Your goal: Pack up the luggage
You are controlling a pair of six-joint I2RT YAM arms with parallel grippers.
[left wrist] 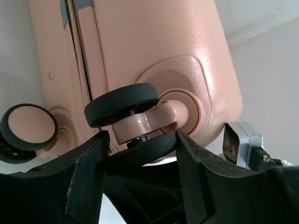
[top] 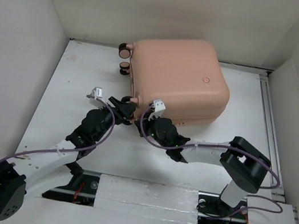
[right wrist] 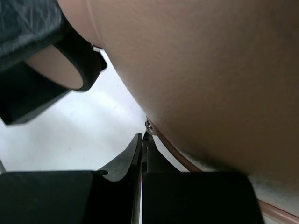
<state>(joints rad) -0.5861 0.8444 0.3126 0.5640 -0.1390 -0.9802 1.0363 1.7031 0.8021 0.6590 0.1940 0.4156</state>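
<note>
Peach-pink luggage [top: 179, 76] on white table [top: 86, 77], left claw [left wrist: 140, 154] tight around 1 caster wheel [left wrist: 122, 103].

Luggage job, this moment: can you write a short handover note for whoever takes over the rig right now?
Left end effector: closed partway on a caster wheel at the near-left corner of the luggage, apparently steadying it.
Right end effector: shut, tips at the near-edge seam beside a small metal piece, perhaps the zip pull; whether it is pinched cannot be told.
Luggage: lies flat on the table, wheels to the left.
Done: shell is closed.
Left: probably running the zip; how far it is zipped does not show.
</note>
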